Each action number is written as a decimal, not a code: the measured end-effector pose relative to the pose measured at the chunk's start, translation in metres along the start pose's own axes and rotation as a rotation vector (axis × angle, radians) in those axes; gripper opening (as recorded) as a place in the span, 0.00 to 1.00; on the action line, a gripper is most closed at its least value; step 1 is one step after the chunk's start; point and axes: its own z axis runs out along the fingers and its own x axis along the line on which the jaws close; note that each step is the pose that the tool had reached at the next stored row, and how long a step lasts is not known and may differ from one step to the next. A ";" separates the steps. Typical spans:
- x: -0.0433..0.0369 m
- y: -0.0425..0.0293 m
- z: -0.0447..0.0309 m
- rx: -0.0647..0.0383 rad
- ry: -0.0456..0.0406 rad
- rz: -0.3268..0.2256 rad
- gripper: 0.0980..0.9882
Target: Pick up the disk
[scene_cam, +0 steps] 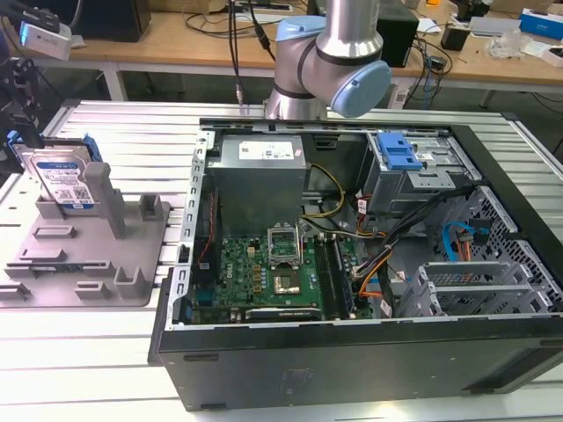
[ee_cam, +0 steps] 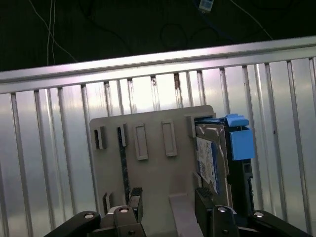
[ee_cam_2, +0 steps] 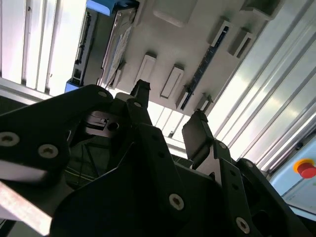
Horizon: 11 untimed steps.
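The disk (scene_cam: 63, 180) stands on edge in the grey holder block (scene_cam: 88, 255) at the exterior view's left, its white-and-blue label facing out and blue rails along its sides. My gripper (scene_cam: 10, 123) hangs at that view's far left edge, just above and beside the disk. In the first wrist view the disk (ee_cam: 210, 153) sits at one side of the holder (ee_cam: 153, 168), and my gripper (ee_cam: 169, 197) is open, with one fingertip (ee_cam: 202, 195) close to the disk's edge. The second wrist view has the open gripper (ee_cam_2: 170, 108) in front of the holder (ee_cam_2: 187, 44) and the disk (ee_cam_2: 116, 44).
An open computer case (scene_cam: 352, 237) with a motherboard (scene_cam: 273, 272) and a blue-latched drive cage (scene_cam: 400, 158) takes up the middle and right of the slatted metal table (scene_cam: 114, 123). The arm's base (scene_cam: 325, 61) stands behind it. A red button (ee_cam_2: 306, 168) sits off the table.
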 end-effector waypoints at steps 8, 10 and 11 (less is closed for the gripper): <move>-0.0170 0.0019 0.0002 0.000 0.0012 -0.025 0.50; -0.0240 0.0028 0.0002 0.000 0.0015 -0.035 0.50; -0.0280 0.0033 0.0002 0.000 0.0016 -0.040 0.50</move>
